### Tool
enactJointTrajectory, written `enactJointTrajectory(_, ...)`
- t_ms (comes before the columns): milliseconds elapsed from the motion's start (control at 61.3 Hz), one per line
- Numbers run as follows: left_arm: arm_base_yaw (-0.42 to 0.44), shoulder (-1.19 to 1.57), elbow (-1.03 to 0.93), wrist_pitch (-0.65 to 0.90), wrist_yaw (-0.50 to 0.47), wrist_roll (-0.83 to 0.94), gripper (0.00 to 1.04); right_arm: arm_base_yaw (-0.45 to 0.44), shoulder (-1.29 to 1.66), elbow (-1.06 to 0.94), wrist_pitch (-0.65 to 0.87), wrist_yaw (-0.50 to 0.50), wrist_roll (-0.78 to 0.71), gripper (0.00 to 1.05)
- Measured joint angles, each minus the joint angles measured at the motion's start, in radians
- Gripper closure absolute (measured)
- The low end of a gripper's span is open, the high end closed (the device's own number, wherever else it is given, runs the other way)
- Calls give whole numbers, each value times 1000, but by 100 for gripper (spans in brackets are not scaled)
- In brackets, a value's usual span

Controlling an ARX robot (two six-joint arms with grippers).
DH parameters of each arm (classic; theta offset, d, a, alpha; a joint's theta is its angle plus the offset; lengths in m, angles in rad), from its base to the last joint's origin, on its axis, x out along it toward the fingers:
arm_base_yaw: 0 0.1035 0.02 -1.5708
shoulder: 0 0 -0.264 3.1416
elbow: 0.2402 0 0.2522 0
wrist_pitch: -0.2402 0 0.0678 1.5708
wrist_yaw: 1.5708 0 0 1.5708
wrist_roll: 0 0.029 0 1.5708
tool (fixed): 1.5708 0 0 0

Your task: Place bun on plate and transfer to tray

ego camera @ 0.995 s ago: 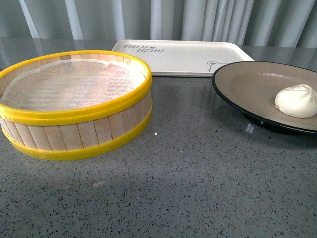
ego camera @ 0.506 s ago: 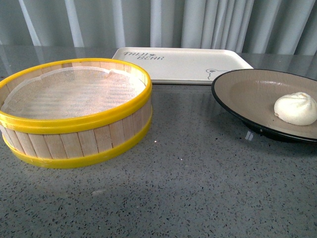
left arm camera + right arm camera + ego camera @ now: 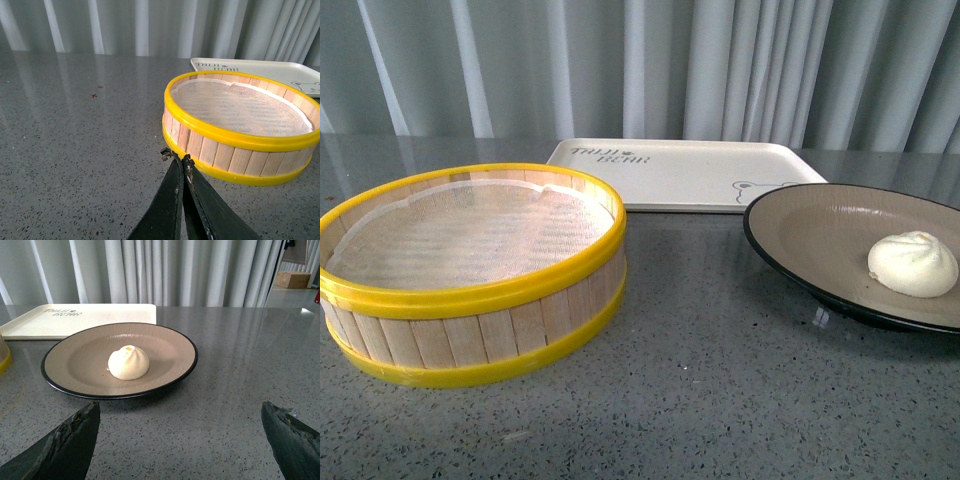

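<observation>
Bun (image 3: 913,264): it's on the plate, pleated top up, sitting right of the plate's middle in the front view. Nothing is touching it.
Plate (image 3: 810,225): flat on the table at the right, beige inside with a glossy black rim. Its far-left rim crosses the tray's near right corner in the front view; I cannot tell whether the two touch.
Tray (image 3: 690,165): far centre, lying flat, with lettering towards its far left and the little bear at its near right corner, just beside the plate's rim.
Steamer basket (image 3: 470,310): near left, well apart from the plate, with yellow rims, wooden slats and a white cloth liner inside.
Left gripper (image 3: 176,159): jaws pressed tight together, low over the table, tips short of the basket.
Right gripper (image 3: 180,407): jaws spread wide. The wrist view shows the plate and bun ahead, left of the middle between the two fingers (image 3: 65,440), which are clear of the rim.
Table (image 3: 720,380): grey speckled stone with a light sheen.
Curtain (image 3: 720,70): pale folds across the far side.
</observation>
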Motion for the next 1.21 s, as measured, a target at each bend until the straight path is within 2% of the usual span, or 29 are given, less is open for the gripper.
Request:
enactJointTrajectory(98,0,0,0,0,0,-1,99,0,0,0,0,0,0,9)
enactJointTrajectory(212,0,0,0,0,0,0,76,0,0,0,0,0,0,9)
enactJointTrajectory(310,0,0,0,0,0,0,51,0,0,0,0,0,0,9)
enactJointTrajectory(473,0,0,0,0,0,0,24,0,0,0,0,0,0,9)
enactJointTrajectory(555,0,0,0,0,0,0,5,1,3,1,-4,5,-8,9)
enactJointTrajectory(653,0,0,0,0,0,0,7,68,80,62,-140,113,-138,9)
enactJointTrajectory(734,0,0,0,0,0,0,7,95,120,85,-123,111,-195,9)
enactJointTrajectory(816,0,0,0,0,0,0,7,72,188,125,-15,73,-224,9)
enactJointTrajectory(930,0,-2,0,0,0,0,7,-32,364,191,201,-31,-231,9)
enactJointTrajectory(1011,0,-3,0,0,0,0,7,-198,641,297,385,-156,-145,9)
enactJointTrajectory(1093,0,-3,0,0,0,0,7,-303,858,412,396,-235,-2,9)
enactJointTrajectory(1207,0,-3,0,0,0,0,7,-360,1091,525,369,-298,206,9)
